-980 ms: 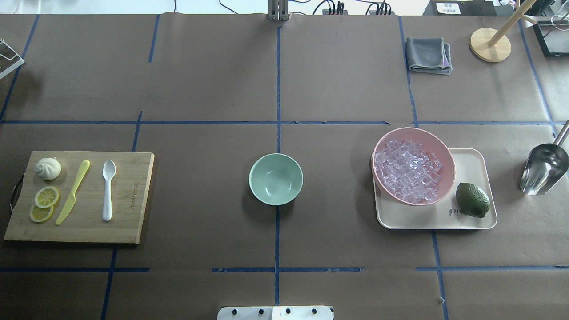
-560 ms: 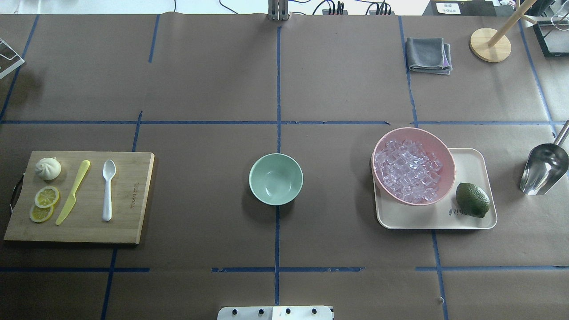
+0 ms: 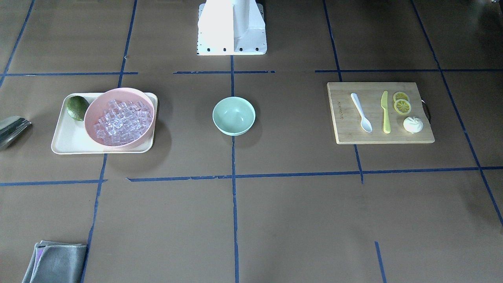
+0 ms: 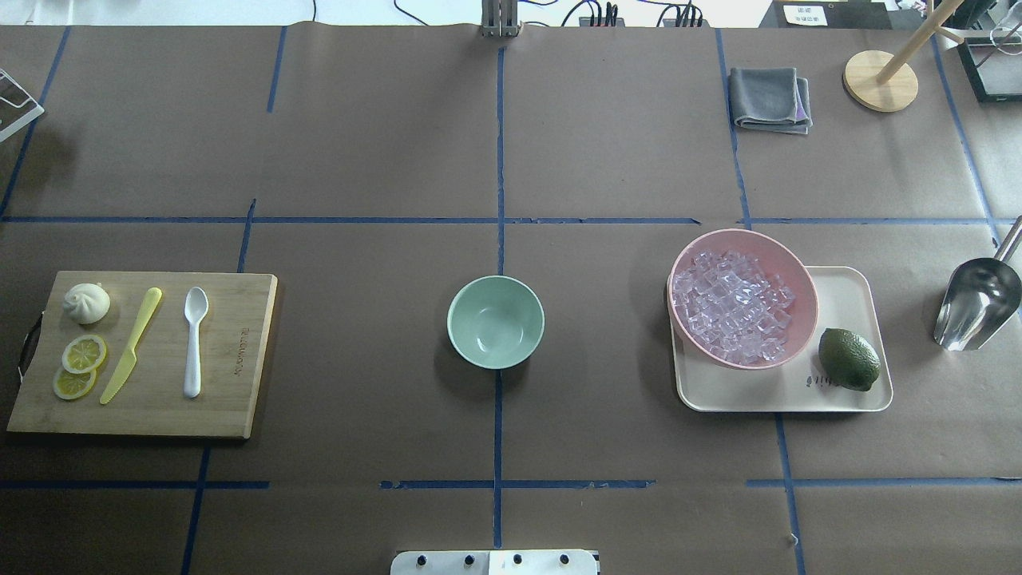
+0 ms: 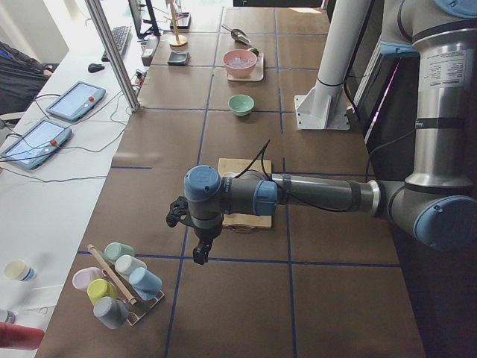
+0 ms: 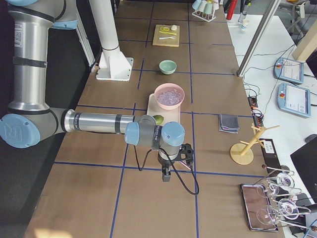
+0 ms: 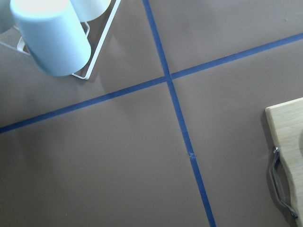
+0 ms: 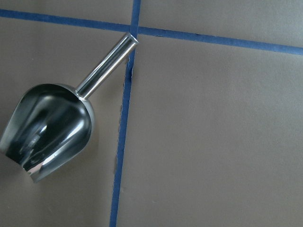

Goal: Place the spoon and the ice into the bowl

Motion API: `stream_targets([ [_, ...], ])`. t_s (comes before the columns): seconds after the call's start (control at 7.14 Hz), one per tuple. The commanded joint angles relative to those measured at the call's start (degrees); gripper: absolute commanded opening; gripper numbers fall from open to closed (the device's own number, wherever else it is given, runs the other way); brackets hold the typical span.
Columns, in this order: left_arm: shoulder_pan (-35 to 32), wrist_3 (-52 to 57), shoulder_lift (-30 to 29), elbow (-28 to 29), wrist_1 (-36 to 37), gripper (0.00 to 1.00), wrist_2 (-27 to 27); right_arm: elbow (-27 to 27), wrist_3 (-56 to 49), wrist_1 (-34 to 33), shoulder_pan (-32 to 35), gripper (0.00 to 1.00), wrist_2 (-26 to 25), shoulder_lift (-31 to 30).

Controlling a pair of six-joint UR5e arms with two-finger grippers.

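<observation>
The white spoon (image 4: pixel 192 342) lies on a wooden cutting board (image 4: pixel 239 359) at the left, next to a yellow-green knife (image 4: pixel 132 343). The mint-green bowl (image 4: pixel 496 321) stands empty at the table's middle. The ice (image 4: pixel 733 307) fills a pink bowl (image 4: pixel 786 255) on a cream tray (image 4: pixel 846 287) at the right. My left gripper (image 5: pixel 201 255) shows only in the exterior left view, hanging past the board's outer end. My right gripper (image 6: pixel 167 174) shows only in the exterior right view, past the tray. I cannot tell whether either is open or shut.
A bun (image 4: pixel 86 303) and lemon slices (image 4: pixel 80 366) share the board. An avocado (image 4: pixel 849 359) lies on the tray. A metal scoop (image 4: pixel 978 303) lies at the right edge. A grey cloth (image 4: pixel 770 98) and wooden stand (image 4: pixel 880 80) are at the far right. A cup rack (image 5: pixel 119 283) stands beyond the board.
</observation>
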Motion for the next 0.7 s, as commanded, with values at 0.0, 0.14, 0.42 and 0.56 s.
stream_targets([
  [0.0, 0.24, 0.2, 0.13, 0.23, 0.02, 1.0, -0.25, 1.27, 0.21, 0.08, -0.91, 1.0, 0.01, 0.75],
  [0.14, 0.33, 0.03, 0.31, 0.23, 0.02, 1.0, -0.34, 0.94, 0.3, -0.01, -1.7, 1.0, 0.8, 0.84],
  [0.42, 0.42, -0.84, -0.13, -0.64, -0.16, 1.0, -0.34, 0.41, 0.04, 1.64, -1.79, 1.0, 2.3, 0.75],
  [0.56, 2.24, -4.59, -0.22, -0.91, -0.25, 1.0, -0.34, -2.12, 0.12, 6.79, -1.79, 1.0, 2.74, 0.49],
])
